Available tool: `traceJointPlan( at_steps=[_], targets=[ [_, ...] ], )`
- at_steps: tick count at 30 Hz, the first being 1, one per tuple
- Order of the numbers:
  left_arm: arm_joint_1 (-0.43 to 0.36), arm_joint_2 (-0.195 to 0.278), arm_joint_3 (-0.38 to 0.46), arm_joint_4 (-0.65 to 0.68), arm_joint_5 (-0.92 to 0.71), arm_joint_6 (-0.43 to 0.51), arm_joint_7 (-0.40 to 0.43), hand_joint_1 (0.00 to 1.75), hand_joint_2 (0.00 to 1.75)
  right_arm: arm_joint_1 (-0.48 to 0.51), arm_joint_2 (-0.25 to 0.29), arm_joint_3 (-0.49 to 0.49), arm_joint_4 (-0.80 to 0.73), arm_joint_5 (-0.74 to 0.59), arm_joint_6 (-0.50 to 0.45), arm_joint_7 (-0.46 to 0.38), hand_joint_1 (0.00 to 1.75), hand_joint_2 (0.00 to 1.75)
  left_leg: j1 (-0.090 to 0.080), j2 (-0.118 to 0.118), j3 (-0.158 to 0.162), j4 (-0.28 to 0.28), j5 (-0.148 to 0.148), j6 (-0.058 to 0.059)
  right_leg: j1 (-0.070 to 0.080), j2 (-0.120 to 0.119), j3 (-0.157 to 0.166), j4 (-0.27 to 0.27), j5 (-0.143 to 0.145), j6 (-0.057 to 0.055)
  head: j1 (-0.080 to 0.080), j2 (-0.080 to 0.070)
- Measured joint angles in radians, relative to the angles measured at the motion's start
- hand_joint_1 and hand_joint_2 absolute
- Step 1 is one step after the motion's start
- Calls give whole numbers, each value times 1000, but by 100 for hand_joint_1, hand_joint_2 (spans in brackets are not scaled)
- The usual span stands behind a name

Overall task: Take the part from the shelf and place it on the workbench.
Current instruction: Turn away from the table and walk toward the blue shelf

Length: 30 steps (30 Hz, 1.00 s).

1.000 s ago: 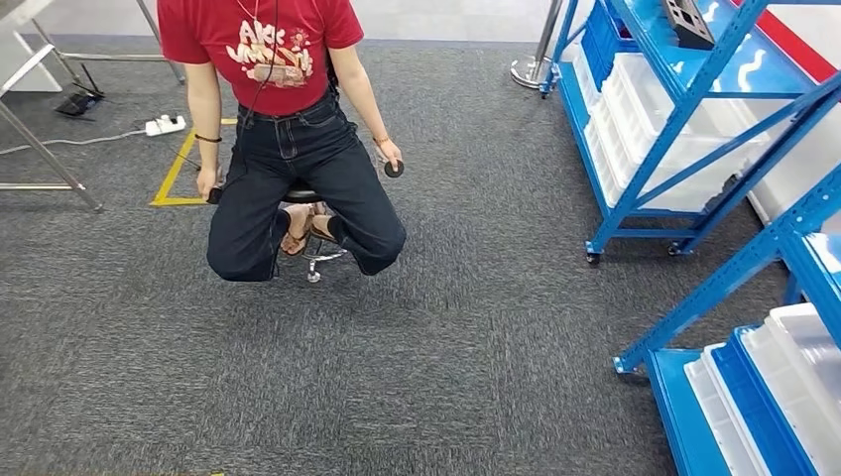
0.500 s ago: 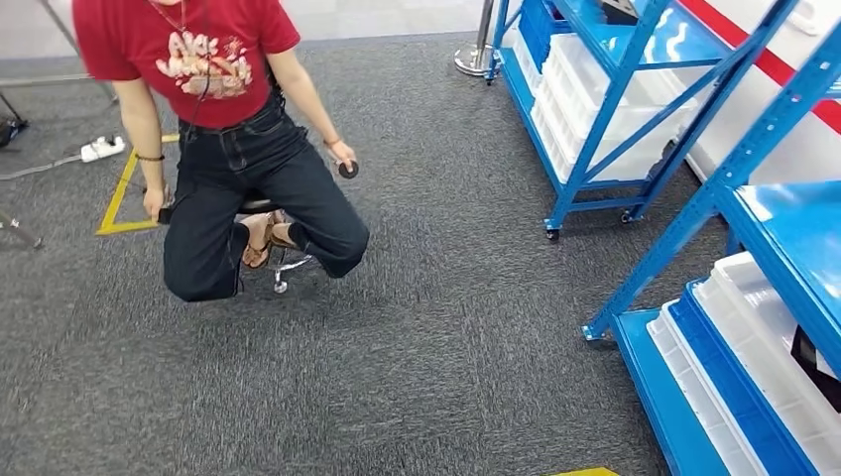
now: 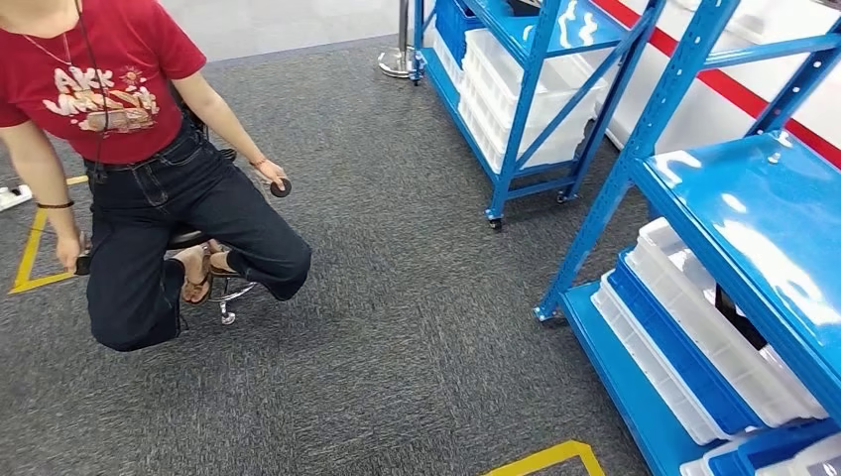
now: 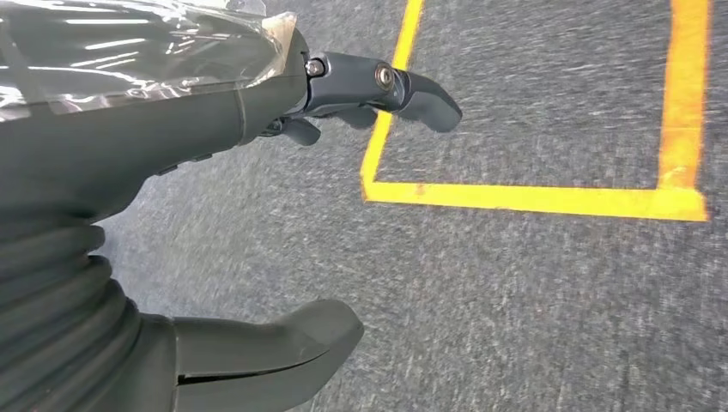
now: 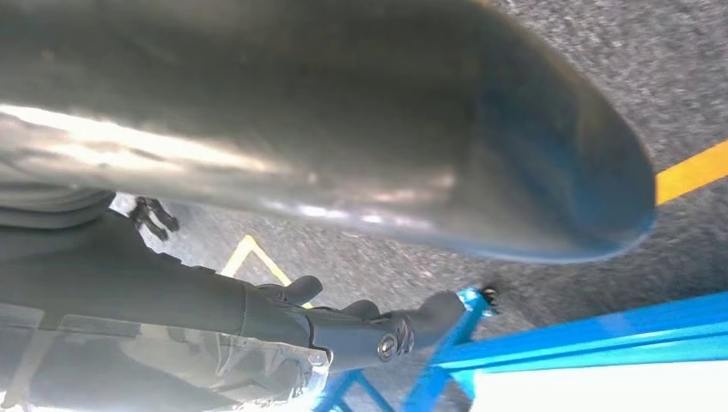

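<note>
Noted left hand [image 4: 257, 215] hanging over carpet, fingers [image 4: 378, 90] apart and empty; right hand [image 5: 283, 322] likewise beside shelf [image 3: 754, 248], part unfetched.

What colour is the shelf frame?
Bright blue shelf frame, clearest in the head view.

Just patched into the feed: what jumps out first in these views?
A person in a red shirt sits on a stool on the grey carpet at the left of the head view, a small dark round object in one hand. Blue shelf racks fill the right side, with white bins and a blue bin on the nearest low shelf. The left hand hangs empty over yellow floor tape.
</note>
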Motion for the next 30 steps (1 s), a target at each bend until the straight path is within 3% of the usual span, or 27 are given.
traceJointPlan(
  at_steps=[2,4,6,8,9,10,12,14,15,17,19,21,23,24,25,26,28,30],
  targets=[
    [-1,-2,1,0,3,2,0,0,175,3,-2,0,0,1,0,-1,0,0,-6,20,1,-6,5,15,-4,13,-10,-1,1,13,0,0],
    [-2,-4,3,0,4,4,-1,0,175,5,-3,1,0,3,1,-4,0,0,-6,41,3,-14,11,31,-5,-19,-33,38,-20,17,2,0],
    [1,-5,6,0,6,6,-2,0,175,3,-6,3,0,7,2,-9,0,0,-9,64,3,-19,14,41,-5,-71,-92,156,-75,12,4,0],
    [4,-6,9,0,8,7,-2,0,175,2,-9,5,0,10,4,-13,0,0,-11,90,1,-18,13,44,-8,-90,-153,276,-119,15,5,0],
    [5,-6,10,0,9,8,-2,0,175,4,-10,6,0,11,4,-14,0,0,-12,102,0,-18,12,44,-9,-93,-160,291,-120,22,5,0],
    [5,-6,12,0,11,8,-2,0,175,5,-11,6,0,11,5,-14,0,0,-12,113,1,-18,12,43,-11,-97,-143,260,-104,32,5,0],
    [5,-8,14,0,14,8,-3,0,175,6,-13,6,0,13,6,-15,0,0,-14,132,5,-18,9,38,-15,-133,-64,112,-50,47,6,0],
    [7,-9,14,0,16,9,-3,0,175,2,-14,6,0,14,7,-15,0,0,-18,149,14,-18,2,26,-9,-172,-11,11,-14,42,5,0],
    [7,-9,15,0,16,10,-3,0,175,1,-14,7,0,14,7,-16,0,0,-20,158,20,-19,-1,19,-5,-178,-7,0,-10,33,4,0],
    [5,-11,15,0,18,11,-4,0,175,1,-16,7,1,15,8,-17,0,0,-16,172,30,-24,-5,5,-5,-156,-5,-4,-5,15,3,0],
    [3,-14,18,1,23,11,-7,0,175,2,-17,7,1,16,10,-20,0,0,-10,141,25,5,-32,-6,-14,-134,3,-12,2,-1,1,0],
    [6,-16,23,1,27,13,-9,0,175,2,-19,7,1,17,14,-26,0,0,-7,84,-24,117,-99,-10,-17,-112,7,-15,7,-13,-3,0],
    [11,-18,29,1,33,17,-10,0,175,1,-21,8,1,19,17,-31,0,0,-6,61,-89,244,-149,-11,-13,-86,7,-14,7,-19,-4,0],
    [12,-18,32,1,36,20,-11,0,175,2,-22,8,1,21,18,-33,0,0,-6,59,-105,267,-145,-10,-11,-72,8,-14,7,-20,-4,0],
    [13,-19,34,1,38,22,-11,0,175,2,-22,9,1,23,18,-34,0,0,-5,57,-102,249,-121,-9,-10,-58,10,-13,7,-20,-4,0],
    [13,-20,36,1,39,23,-11,0,175,2,-23,9,1,25,18,-34,0,0,-4,53,-80,194,-82,-8,-10,-44,12,-13,7,-19,-4,0],
    [12,-20,39,1,39,25,-11,0,175,0,-23,11,1,29,18,-35,0,0,0,20,-22,57,-13,-5,-7,-19,12,-9,4,-15,-4,0],
    [12,-21,41,1,40,25,-12,0,175,0,-23,12,1,30,18,-35,0,0,-1,1,4,-7,6,0,-3,0,5,-6,2,-3,-3,0]
  ],
)
